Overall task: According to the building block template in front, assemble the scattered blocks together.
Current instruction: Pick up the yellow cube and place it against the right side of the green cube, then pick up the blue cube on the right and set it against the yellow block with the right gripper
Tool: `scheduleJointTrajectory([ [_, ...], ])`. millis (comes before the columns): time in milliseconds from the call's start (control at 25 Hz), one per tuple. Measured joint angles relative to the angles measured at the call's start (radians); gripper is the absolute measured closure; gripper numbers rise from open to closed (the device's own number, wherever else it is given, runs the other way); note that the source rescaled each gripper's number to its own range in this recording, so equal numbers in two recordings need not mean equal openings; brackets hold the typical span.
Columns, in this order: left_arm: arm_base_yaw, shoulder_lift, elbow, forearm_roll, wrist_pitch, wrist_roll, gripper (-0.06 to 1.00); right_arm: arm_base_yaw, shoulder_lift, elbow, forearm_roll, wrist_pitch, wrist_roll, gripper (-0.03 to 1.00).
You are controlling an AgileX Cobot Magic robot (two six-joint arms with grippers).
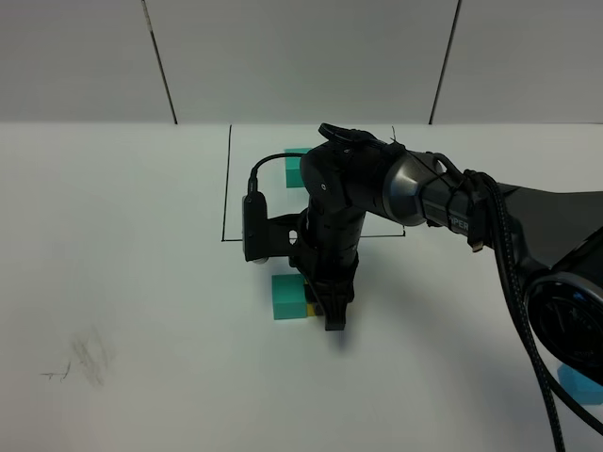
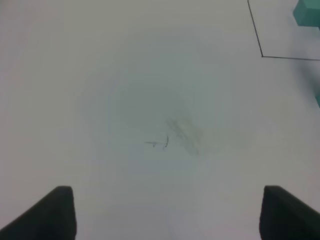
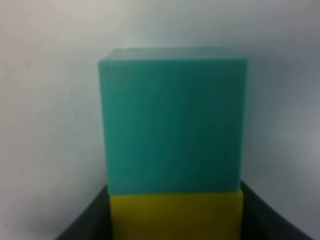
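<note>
**Exterior high view, centre.** My right gripper [image 1: 334, 318] points down at the table [image 1: 113, 282], with my arm reaching across the middle. Its 2 fingers [image 3: 90, 227] are narrowed onto the yellow cube [image 3: 176, 217], 1 finger on each side face. In the right wrist view the cube fills the gap between them. The yellow cube sits flush against the teal-green cube [image 3: 172, 120], face to face with no gap. Both rest on the table just outside the black outline [image 1: 226, 188], on its near side.

Inside that outline lies the building block template [image 1: 296, 168]. Only its teal-green block shows; the rest is hidden behind my arm. The blue cube [image 1: 577, 384] lies well apart, at the near right edge beside my arm's base, which partly covers it.

**Left wrist view.** My left gripper [image 2: 167, 200] hangs wide, its 2 dark fingertips far apart with nothing between them. Below it is bare table bearing faint pencil marks [image 2: 177, 135]. A corner of the black outline and the template's teal-green block show at the edge of that view.
</note>
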Motion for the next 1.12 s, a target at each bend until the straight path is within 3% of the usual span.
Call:
scheduleJointTrajectory([
  [280,0.0,0.0,0.0,0.0,0.0,0.0,0.31,0.0,0.0,0.0,-0.012,0.014,0.058,0.66],
  [520,0.0,0.0,0.0,0.0,0.0,0.0,0.31,0.0,-0.05,0.006,-0.074,0.038,0.206,0.16],
  [640,0.0,0.0,0.0,0.0,0.0,0.0,0.31,0.0,-0.124,0.007,-0.138,0.076,0.355,0.02],
  [880,0.0,0.0,0.0,0.0,0.0,0.0,0.31,-0.065,-0.285,0.099,-0.272,0.041,0.794,0.0],
  [1120,0.0,0.0,0.0,0.0,0.0,0.0,0.31,-0.203,-0.571,0.474,-0.313,-0.081,1.042,0.03],
])
